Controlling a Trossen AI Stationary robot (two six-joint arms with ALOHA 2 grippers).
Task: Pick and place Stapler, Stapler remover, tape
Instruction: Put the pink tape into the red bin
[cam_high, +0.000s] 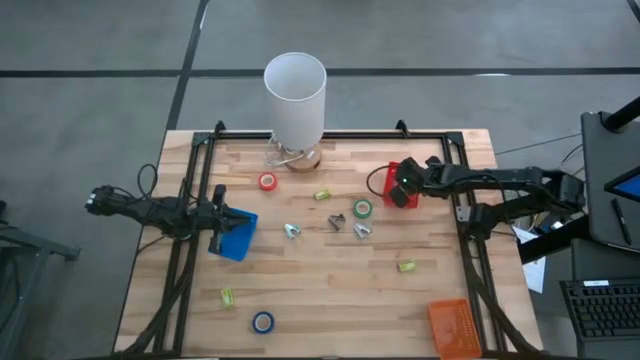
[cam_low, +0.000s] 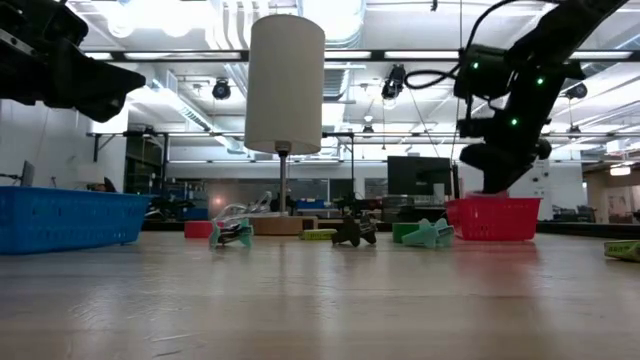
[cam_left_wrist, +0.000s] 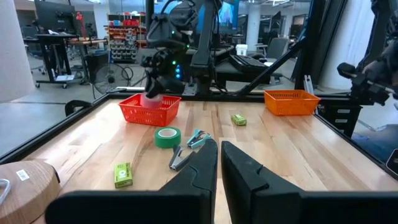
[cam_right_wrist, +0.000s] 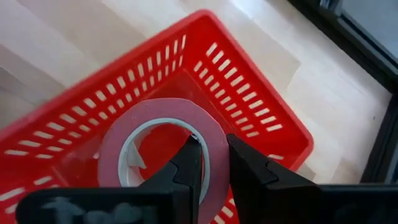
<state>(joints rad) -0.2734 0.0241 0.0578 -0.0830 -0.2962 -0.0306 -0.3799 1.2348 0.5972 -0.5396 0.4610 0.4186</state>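
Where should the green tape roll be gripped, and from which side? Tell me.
Come straight down: the green tape roll lies flat, hole up. One finger in the hole, one outside, pinching the wall away from the stapler removers beside it. The right gripper holds its red roll likewise.

The right gripper (cam_right_wrist: 214, 155) reaches inward at the table's far right, fingers pinched narrow, while the left gripper (cam_left_wrist: 219, 163) waits nearly closed.

Both my arms are dark, jointed, w/ black cables looped along them. Right arm (cam_low: 510, 90) shows small green LEDs. Fingers (cam_left_wrist: 249, 171) are matte black, angular, wedge-tipped.
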